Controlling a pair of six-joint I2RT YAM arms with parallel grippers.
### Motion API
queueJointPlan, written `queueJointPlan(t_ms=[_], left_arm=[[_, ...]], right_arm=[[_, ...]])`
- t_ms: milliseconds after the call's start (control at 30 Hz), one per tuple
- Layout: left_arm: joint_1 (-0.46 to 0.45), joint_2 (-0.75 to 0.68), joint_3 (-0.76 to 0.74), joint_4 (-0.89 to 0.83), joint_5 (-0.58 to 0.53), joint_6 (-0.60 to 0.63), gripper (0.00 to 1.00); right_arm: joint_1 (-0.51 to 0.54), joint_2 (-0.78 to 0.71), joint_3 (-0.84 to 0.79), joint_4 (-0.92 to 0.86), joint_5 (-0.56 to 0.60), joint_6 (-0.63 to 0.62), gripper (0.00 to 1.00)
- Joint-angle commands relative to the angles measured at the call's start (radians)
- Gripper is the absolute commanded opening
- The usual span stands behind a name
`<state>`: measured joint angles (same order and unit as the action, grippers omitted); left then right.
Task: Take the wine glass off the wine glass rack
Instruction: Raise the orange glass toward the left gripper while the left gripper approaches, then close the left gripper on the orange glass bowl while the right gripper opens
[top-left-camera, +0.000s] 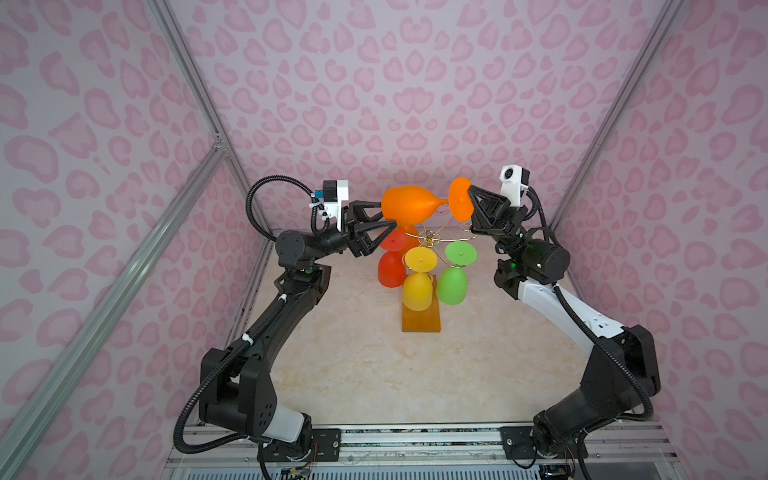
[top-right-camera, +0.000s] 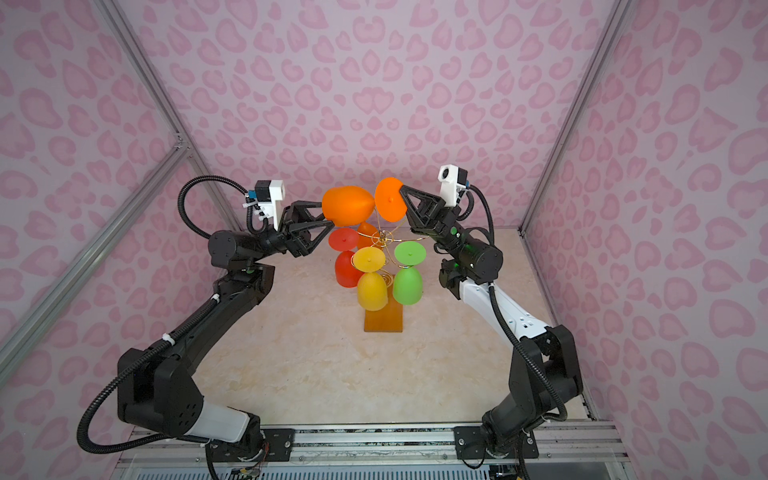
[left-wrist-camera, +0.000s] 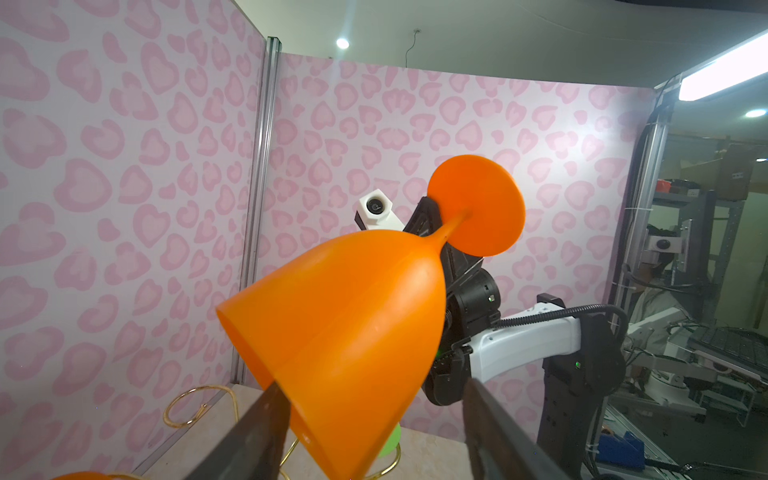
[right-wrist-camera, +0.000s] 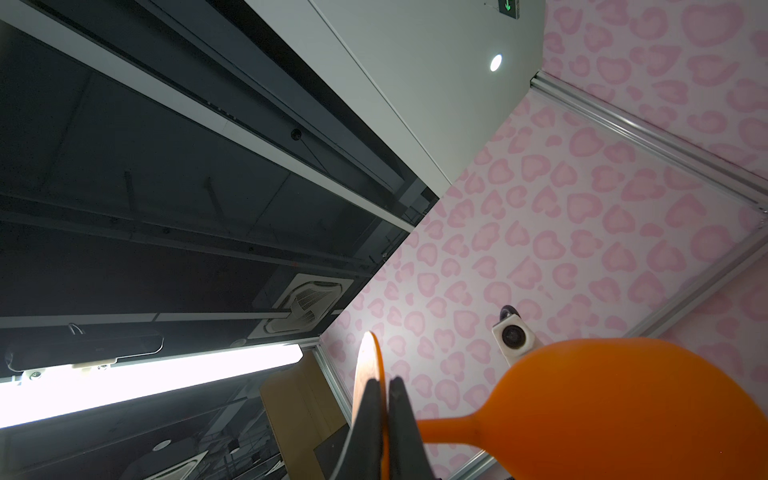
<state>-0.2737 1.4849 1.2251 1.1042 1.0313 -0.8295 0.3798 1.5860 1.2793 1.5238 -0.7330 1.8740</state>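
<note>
An orange wine glass lies on its side in the air above the wine glass rack, a gold wire stand on an amber wooden base. My right gripper is shut on the rim of the glass's round foot. From the other side my left gripper stands open around the bowl. One of its fingers touches the bowl; the other is apart from it.
Red, yellow and green glasses hang upside down on the rack, and another orange one shows behind the hub. Pink patterned walls close in at the back and on both sides. A gold scroll arm lies below the left fingers.
</note>
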Motion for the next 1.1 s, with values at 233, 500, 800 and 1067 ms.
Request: queueJointPlan(t_ms=[233, 500, 800, 1067], left_arm=[[-0.012, -0.038, -0.012, 0.064, 0.026, -0.020, 0.39], [-0.016, -0.064, -0.036, 0.072, 0.031, -0.023, 0.23], [-0.022, -0.099, -0.050, 0.072, 0.033, -0.025, 0.14], [-0.024, -0.130, -0.062, 0.072, 0.028, -0.034, 0.04]], right_arm=[[-0.019, 0.018, -0.012, 0.035, 0.007, 0.005, 0.00], [-0.038, 0.030, -0.023, 0.036, 0.009, 0.016, 0.00], [-0.050, 0.042, -0.026, 0.035, 0.006, 0.028, 0.00], [-0.057, 0.042, -0.023, 0.035, 0.005, 0.030, 0.10]])
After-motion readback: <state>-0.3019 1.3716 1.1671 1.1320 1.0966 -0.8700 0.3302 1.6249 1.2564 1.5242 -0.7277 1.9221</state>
